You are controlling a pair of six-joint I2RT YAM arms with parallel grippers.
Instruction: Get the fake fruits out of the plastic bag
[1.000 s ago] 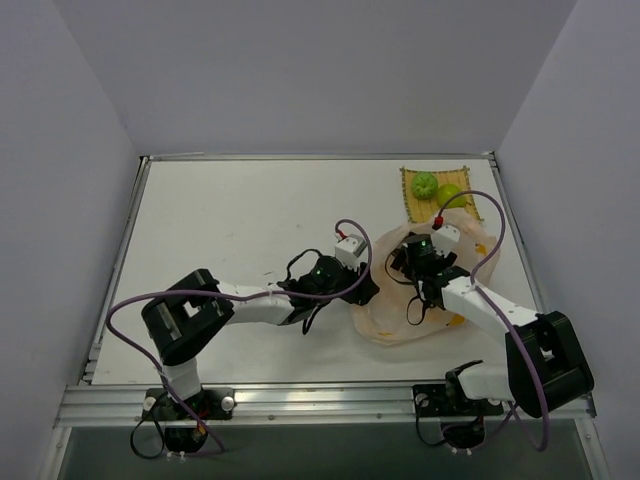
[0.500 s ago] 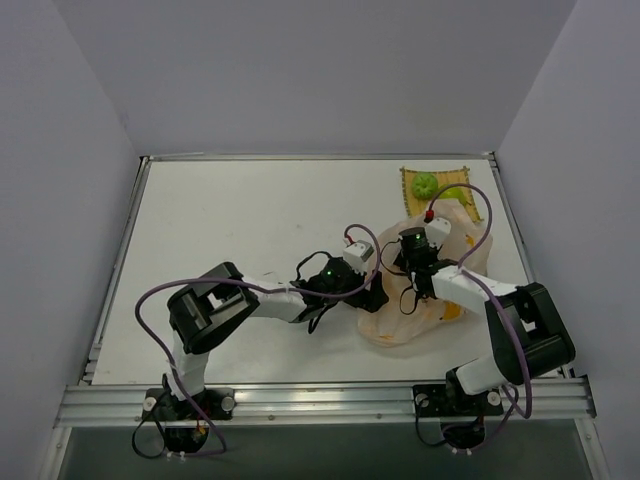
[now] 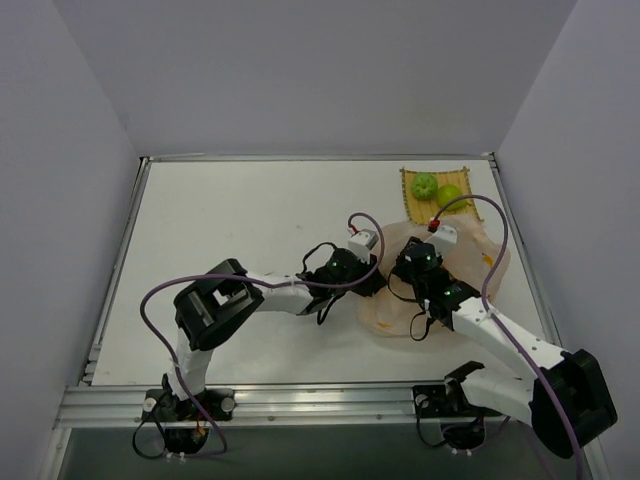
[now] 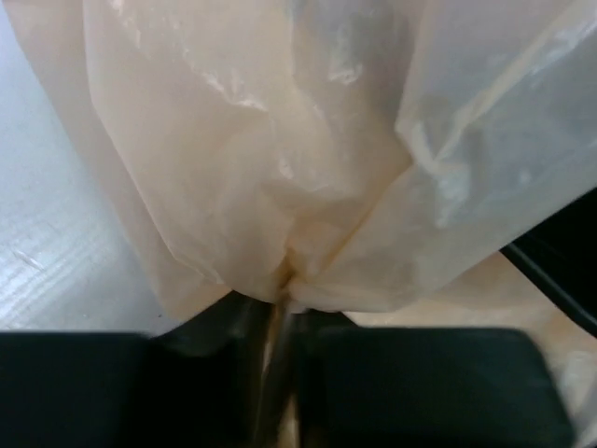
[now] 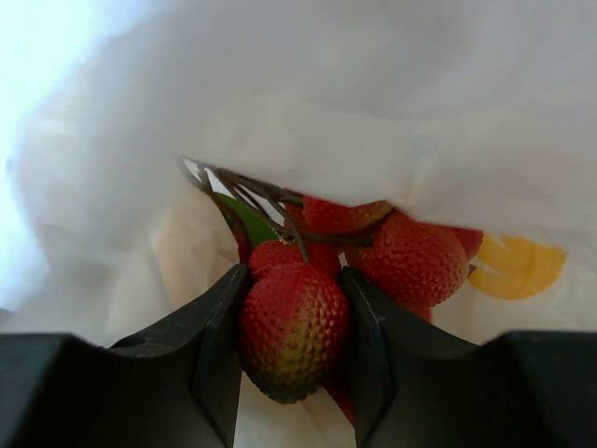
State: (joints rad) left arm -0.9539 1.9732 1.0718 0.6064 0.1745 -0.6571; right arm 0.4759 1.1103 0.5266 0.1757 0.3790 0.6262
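The pale peach plastic bag (image 3: 470,262) lies at the right of the table and fills the left wrist view (image 4: 308,159). My left gripper (image 3: 372,283) is shut on a bunched fold of the bag's left edge (image 4: 284,280). My right gripper (image 3: 408,268) is inside the bag's mouth, shut on one red bumpy berry (image 5: 294,329) of a cluster of red berries (image 5: 410,261) with a green leaf (image 5: 250,220). Two yellow-green round fruits (image 3: 424,185) lie on the yellow woven mat (image 3: 409,205) behind the bag. No orange fruit is in view.
The mat sits at the far right, close to the table's right rim (image 3: 515,230). Purple cables (image 3: 480,205) loop over both arms above the bag. The grey walls stand close on both sides of the table.
The left gripper has closed on the bag's left edge. The right arm has swung and stretched out, and its gripper has risen within the bag.
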